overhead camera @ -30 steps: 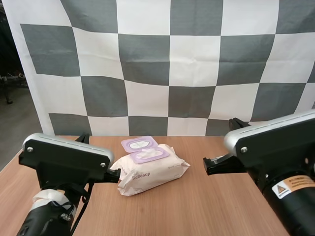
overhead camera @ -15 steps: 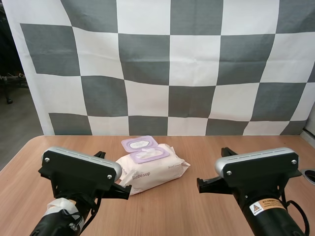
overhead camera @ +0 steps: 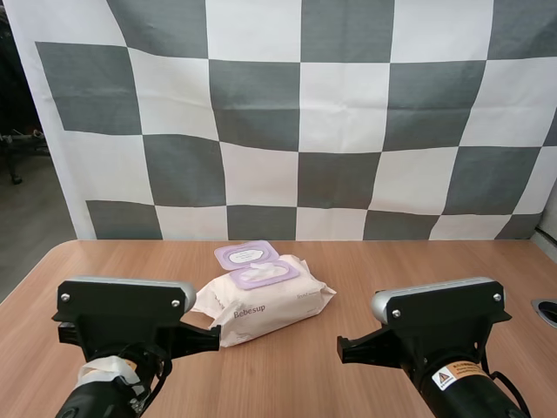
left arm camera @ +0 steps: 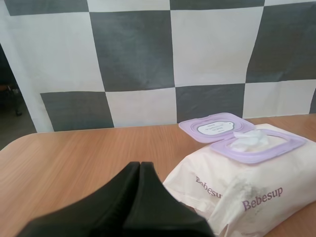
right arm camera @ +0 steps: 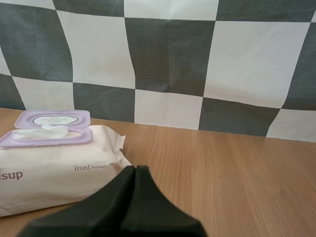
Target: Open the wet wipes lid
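**Item:** pack of wet wipes, one, lying flat at the middle of the desk, between your two arms.
**Axis:** its long axis runs from your near left to your far right, with the printed side facing you.
**Lid**: flipped back toward the far edge, leaving the opening bare and a wipe tuft showing.
**Left pincer**: fingers pressed together, holding nothing.
**Right pincer**: likewise closed and empty.
**Change:** within the last second both arms have sunk almost straight down, clear of the pack, which has not shifted. You may judge the task done.
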You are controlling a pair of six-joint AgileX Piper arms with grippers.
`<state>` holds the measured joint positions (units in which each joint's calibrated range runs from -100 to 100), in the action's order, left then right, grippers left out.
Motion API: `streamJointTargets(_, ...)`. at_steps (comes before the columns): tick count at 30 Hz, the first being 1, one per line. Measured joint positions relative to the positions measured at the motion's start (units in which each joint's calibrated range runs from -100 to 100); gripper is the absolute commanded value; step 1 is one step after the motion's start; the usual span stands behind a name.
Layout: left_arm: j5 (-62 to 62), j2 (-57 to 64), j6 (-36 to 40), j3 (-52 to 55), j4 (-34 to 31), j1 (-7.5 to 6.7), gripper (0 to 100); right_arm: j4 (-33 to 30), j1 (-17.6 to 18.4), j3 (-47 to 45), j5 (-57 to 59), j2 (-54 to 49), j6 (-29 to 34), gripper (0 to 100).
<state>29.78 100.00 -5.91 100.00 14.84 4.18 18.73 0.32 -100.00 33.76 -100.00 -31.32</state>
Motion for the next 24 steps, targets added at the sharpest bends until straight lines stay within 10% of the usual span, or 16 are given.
streamJointTargets(17,0.06,0.0,13.66,0.0,-10.87,-0.07,0,0.0,-0.11,0.0,-0.19,0.0,0.0,0)
streamJointTargets(24,0.06,0.0,13.66,0.0,-12.53,-4.01,0,0.0,-0.11,0.0,-0.19,0.0,0.0,0)
